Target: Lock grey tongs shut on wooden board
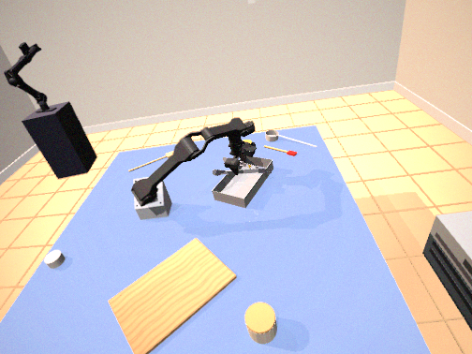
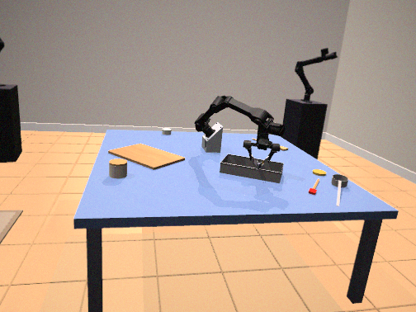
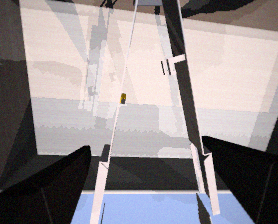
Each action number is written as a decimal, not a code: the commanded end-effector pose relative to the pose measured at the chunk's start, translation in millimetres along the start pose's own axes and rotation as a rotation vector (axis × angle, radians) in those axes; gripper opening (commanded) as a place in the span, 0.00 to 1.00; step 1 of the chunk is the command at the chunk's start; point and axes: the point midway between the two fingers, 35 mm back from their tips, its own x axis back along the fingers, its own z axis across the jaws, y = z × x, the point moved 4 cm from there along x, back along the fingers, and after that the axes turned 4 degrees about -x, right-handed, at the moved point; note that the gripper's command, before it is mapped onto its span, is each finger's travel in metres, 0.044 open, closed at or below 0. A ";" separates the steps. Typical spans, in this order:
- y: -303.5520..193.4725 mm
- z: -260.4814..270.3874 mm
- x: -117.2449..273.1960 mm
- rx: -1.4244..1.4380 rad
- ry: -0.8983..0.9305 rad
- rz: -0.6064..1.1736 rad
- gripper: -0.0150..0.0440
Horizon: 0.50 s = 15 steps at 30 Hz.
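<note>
The end effector (image 1: 240,163) (image 2: 261,153) (image 3: 147,145) points downward over the roasting tin (image 1: 229,199) (image 2: 251,171) (image 3: 172,172), its fingers spread wide with nothing pinched between them. In the wrist view, one dark finger stands on each side of the grey tongs (image 1: 220,172) (image 2: 259,166) (image 3: 189,107). The tongs lie open across the tin directly below the end effector, their two arms diverging from the hinge end toward the lower edge of that view. In the top view, a tong end projects past the tin's left wall. Whether either finger touches the tongs cannot be determined.

The wooden board (image 1: 173,296) (image 2: 146,156) lies flat on the blue surface (image 1: 300,257) (image 2: 165,197), well apart from the end effector, and bears no tongs. A cylindrical container with a yellowish top (image 1: 260,323) (image 2: 118,168) stands near the board.

On the side of the end effector away from the board, a red-headed brush (image 1: 291,153) (image 2: 313,191) lies near a small pan with a long pale handle (image 1: 272,136) (image 2: 339,182). A yellow item (image 2: 319,172) rests near both; its type cannot be determined.
</note>
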 end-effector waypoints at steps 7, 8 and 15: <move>-0.2 -2.7 -17.1 0.004 -0.006 0.000 1.00; -0.4 -2.9 -18.7 0.004 -0.007 0.000 1.00; -1.3 -4.4 -29.8 0.004 -0.008 -0.001 1.00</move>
